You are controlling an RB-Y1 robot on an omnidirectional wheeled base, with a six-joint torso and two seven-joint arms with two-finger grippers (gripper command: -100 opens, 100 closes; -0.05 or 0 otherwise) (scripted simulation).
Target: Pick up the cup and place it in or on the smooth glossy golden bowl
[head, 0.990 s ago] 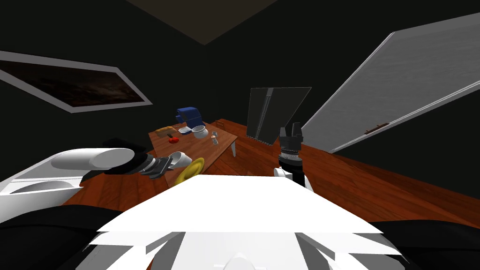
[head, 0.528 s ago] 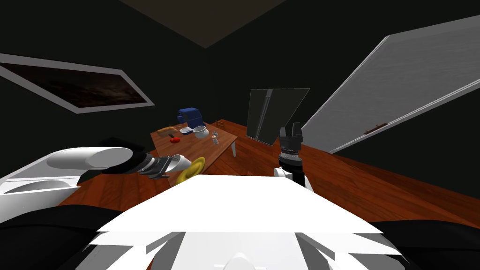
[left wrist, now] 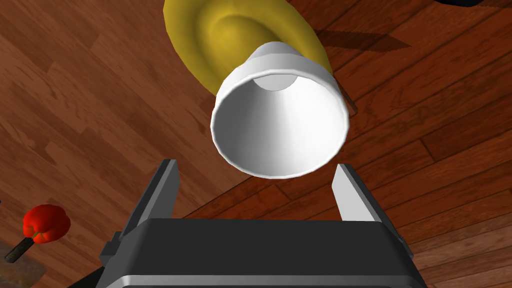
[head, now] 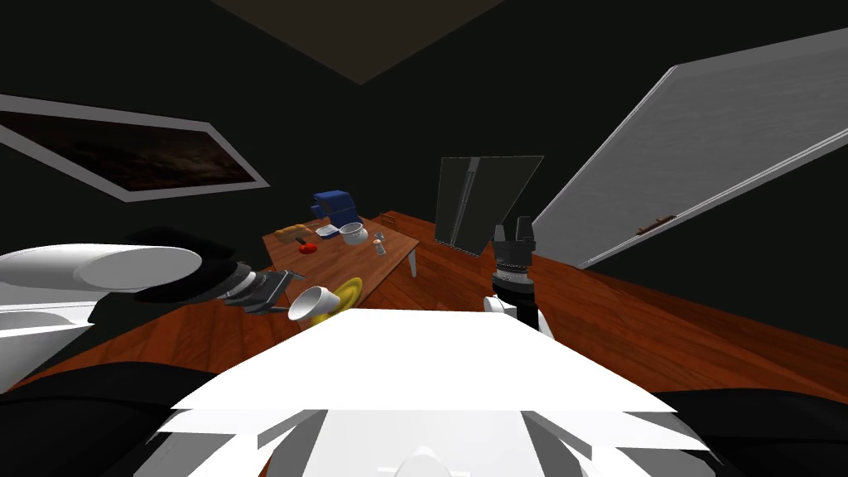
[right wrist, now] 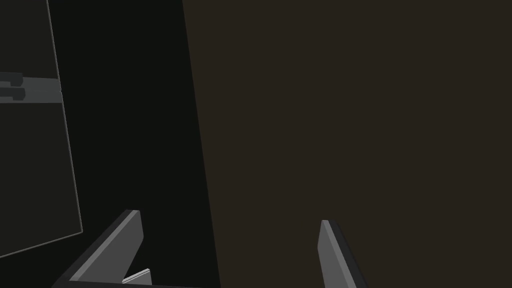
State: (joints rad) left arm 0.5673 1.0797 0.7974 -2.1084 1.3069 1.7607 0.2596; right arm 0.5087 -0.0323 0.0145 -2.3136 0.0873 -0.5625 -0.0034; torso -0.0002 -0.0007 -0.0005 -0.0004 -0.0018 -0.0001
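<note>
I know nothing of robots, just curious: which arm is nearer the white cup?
Left. The left arm holds its open jaws just short of the cup, which is tilted over the yellow bowl. The right arm stands raised off to the right, well away from it.

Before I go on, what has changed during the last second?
The left pincer let go of the plain white cup and drew back with its arm; its fingers now stand open, clear of it. The cup sank slightly and lies tipped against the glossy golden bowl, mouth toward the pincer. The right pincer stayed raised and open; the things farther along the brown wooden table kept their places.
</note>
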